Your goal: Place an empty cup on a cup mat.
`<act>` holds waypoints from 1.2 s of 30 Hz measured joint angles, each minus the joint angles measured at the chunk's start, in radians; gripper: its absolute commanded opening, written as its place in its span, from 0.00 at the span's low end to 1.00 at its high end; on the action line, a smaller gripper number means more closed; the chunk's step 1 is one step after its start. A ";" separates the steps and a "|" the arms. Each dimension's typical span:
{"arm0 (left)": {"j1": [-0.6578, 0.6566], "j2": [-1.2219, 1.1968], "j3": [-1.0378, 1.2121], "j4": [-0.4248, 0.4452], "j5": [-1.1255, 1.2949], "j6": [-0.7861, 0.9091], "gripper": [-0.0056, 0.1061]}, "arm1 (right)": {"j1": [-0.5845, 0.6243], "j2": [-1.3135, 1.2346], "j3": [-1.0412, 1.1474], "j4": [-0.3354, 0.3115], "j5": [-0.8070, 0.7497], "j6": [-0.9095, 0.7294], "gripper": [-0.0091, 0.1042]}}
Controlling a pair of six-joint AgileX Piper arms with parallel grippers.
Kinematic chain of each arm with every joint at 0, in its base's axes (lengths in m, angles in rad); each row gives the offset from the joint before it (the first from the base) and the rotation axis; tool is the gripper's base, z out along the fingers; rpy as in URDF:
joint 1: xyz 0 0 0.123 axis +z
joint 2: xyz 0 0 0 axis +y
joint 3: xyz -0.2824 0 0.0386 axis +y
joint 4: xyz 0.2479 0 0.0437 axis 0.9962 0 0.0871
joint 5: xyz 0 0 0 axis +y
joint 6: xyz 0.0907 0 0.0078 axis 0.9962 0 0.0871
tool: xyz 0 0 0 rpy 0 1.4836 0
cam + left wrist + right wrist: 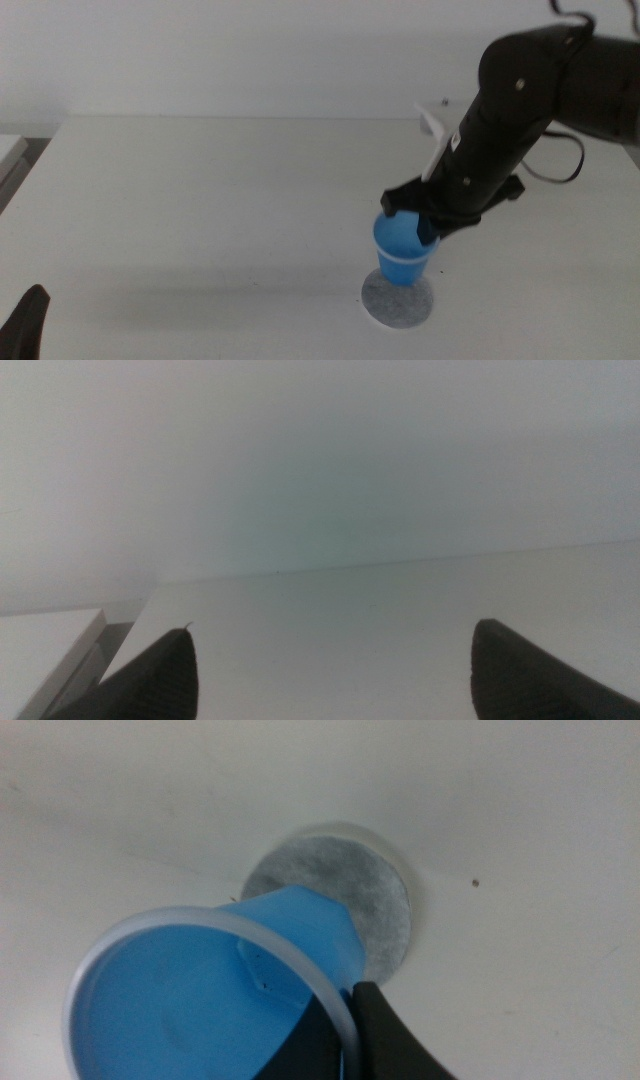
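Blue cup (404,248): lower centre-right of the middle view; we see it pinched at the rim by the right gripper (424,226), empty, tilted.
Grey cup mat (399,301): directly beneath; contact unclear to us.
Left gripper (330,665): waiting, jaws wide apart, nothing between them.

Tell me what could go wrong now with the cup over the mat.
1. The right gripper pinches the blue cup only at its rim, one jaw inside, so the cup could slip or twist.
2. The cup looks tilted, with its base over the grey mat; released now, it might tip or land partly off.
3. Whether the base touches the mat is unclear, so an early release may drop it.

The left gripper waits at the table's near left.
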 measured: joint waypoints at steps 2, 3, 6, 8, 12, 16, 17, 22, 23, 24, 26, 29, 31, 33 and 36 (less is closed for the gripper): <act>0.000 0.000 0.000 0.000 0.000 0.000 0.89 | 0.000 0.021 0.028 0.000 -0.014 0.000 0.07; 0.000 0.000 0.000 0.000 0.000 0.000 0.89 | 0.000 0.029 0.037 0.000 -0.020 0.000 0.07; 0.000 0.000 0.000 0.000 0.000 0.000 0.89 | 0.000 0.053 0.045 0.000 -0.044 0.002 0.07; 0.000 0.000 0.000 0.000 0.000 0.000 0.89 | 0.000 0.065 0.046 0.000 -0.065 0.002 0.07; 0.000 0.000 0.000 0.000 0.000 0.000 0.89 | 0.000 0.084 0.048 0.000 -0.079 0.002 0.07; 0.000 0.000 0.000 0.000 0.000 0.000 0.89 | 0.000 0.098 0.048 0.000 -0.079 0.002 0.07; 0.000 0.000 0.000 0.000 0.000 0.000 0.89 | 0.000 0.100 0.048 -0.002 -0.079 0.002 0.07; 0.000 0.000 0.000 0.000 0.000 0.000 0.89 | 0.000 0.100 0.048 -0.014 -0.077 0.002 0.19; 0.000 0.000 0.000 0.000 0.000 0.000 0.89 | 0.000 0.100 0.048 -0.014 -0.074 0.002 0.22; 0.000 0.000 0.000 0.000 0.000 0.000 0.89 | 0.000 0.100 0.048 -0.016 -0.066 0.002 0.27; 0.000 0.000 0.000 0.000 0.000 0.000 0.89 | 0.000 0.096 0.048 -0.016 -0.060 0.002 0.38; 0.000 0.000 0.000 0.000 0.000 0.000 0.89 | 0.000 0.066 0.048 -0.016 -0.055 0.002 0.51; 0.000 0.000 0.000 0.000 0.000 0.000 0.89 | 0.000 0.029 0.048 -0.020 -0.049 0.000 0.58; 0.000 0.000 0.000 0.000 0.000 0.000 0.89 | 0.000 -0.017 0.043 -0.035 -0.026 0.000 0.64; 0.000 0.000 0.000 0.000 0.000 0.000 0.89 | -0.004 -0.109 0.012 -0.090 0.014 0.000 0.68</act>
